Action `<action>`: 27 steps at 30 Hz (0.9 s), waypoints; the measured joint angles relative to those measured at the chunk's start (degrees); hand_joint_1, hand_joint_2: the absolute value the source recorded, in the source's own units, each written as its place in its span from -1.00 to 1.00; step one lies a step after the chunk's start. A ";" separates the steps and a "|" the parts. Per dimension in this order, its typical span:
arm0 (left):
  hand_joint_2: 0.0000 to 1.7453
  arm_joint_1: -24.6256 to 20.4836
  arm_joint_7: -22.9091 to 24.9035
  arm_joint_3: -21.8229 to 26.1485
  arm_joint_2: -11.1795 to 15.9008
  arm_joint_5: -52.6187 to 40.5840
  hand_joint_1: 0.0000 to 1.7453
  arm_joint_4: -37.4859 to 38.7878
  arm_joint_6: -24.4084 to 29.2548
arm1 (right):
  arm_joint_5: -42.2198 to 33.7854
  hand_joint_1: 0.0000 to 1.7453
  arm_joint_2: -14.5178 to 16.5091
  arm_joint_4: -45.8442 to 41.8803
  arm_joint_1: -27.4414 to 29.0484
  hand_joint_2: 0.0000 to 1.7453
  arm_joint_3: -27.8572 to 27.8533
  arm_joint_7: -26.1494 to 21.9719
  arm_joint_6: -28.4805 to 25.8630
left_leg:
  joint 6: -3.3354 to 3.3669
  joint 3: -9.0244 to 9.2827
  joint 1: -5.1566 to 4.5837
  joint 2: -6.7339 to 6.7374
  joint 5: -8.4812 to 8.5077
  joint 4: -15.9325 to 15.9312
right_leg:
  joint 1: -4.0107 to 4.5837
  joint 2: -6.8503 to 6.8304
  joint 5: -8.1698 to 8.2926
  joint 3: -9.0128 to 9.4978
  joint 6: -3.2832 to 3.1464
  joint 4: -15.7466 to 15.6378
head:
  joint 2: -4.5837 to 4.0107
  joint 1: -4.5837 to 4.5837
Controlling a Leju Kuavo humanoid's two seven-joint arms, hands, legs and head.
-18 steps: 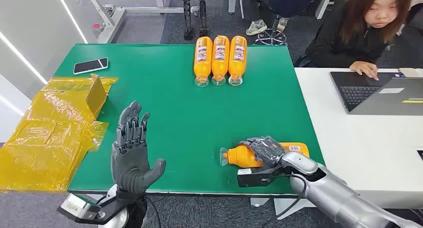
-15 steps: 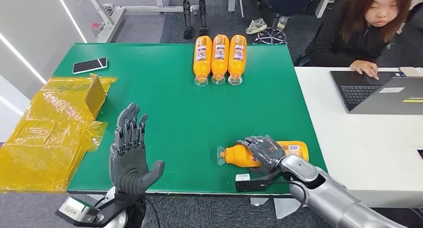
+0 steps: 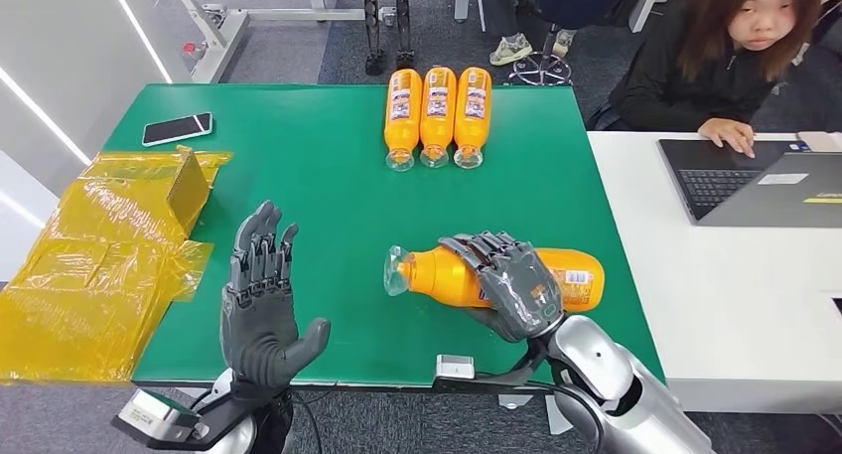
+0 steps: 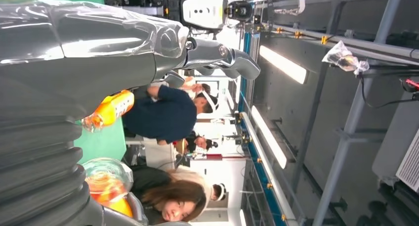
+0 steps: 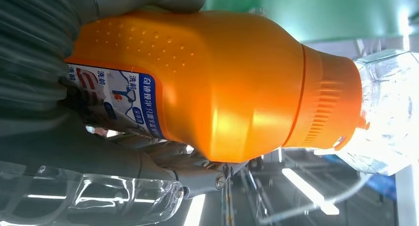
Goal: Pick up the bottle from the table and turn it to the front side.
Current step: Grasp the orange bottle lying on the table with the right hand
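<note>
We see the right robot hand [image 3: 506,283] wrapped around the middle of an orange bottle [image 3: 447,273], its fingers curled over the top and the thumb underneath. The bottle lies on its side in the grip, held above the near right part of the green table [image 3: 338,206], with its clear cap pointing toward the left robot hand [image 3: 260,310]. In the right wrist view we see the bottle [image 5: 217,87] close up, its label partly covered by the grey fingers [image 5: 59,132].

The left robot hand stands upright over the near left edge of the table, palm open, fingers apart and straight, holding nothing.

Three more orange bottles [image 3: 437,116] lie side by side at the far edge. A phone [image 3: 178,129] rests near the far left corner, beside yellow plastic bags [image 3: 99,265].
</note>
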 joint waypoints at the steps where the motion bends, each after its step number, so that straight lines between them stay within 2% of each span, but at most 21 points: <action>1: 1.00 -0.29 0.00 -0.02 -0.10 0.22 -1.00 0.25 -0.14 | 0.28 1.00 0.42 -0.86 0.53 1.00 -0.44 -0.05 -0.13 | 0.00 -0.01 0.00 0.01 0.00 0.00 | 0.00 0.01 0.00 -0.01 0.00 0.00 | 0.00 0.00; 5: 1.00 -1.78 0.00 -0.32 -0.54 1.21 -1.00 1.46 -0.65 | 0.78 1.00 2.73 -3.15 1.82 1.00 -1.30 -1.11 -1.22 | 0.00 -0.01 -0.01 0.03 0.00 0.01 | 0.00 0.03 0.01 -0.03 -0.01 0.00 | 0.00 0.00; 16: 1.00 -5.50 0.00 -2.83 -1.80 3.19 -1.00 5.02 -3.46 | 4.63 1.00 11.67 -8.38 5.25 1.00 -1.37 -2.25 -3.88 | -0.01 -0.04 0.00 0.09 0.00 -0.01 | 0.01 0.05 -0.01 -0.10 -0.03 0.04 | 0.00 0.00; 23: 1.00 -6.57 0.00 -4.31 -1.94 5.46 -1.00 5.85 -5.69 | 1.59 1.00 15.23 -9.25 6.47 1.00 -1.37 -5.54 -4.65 | -0.01 -0.04 0.00 0.10 0.00 -0.01 | 0.00 0.05 -0.01 -0.09 -0.03 0.04 | 0.00 0.00; 27: 1.00 -6.63 0.00 -4.58 -1.89 6.31 -1.00 5.86 -5.47 | -2.21 1.00 16.24 -7.86 6.89 1.00 -1.35 -8.65 -5.69 | -0.01 -0.05 -0.01 0.10 0.00 -0.01 | 0.00 0.05 -0.01 -0.09 -0.03 0.04 | 0.00 0.00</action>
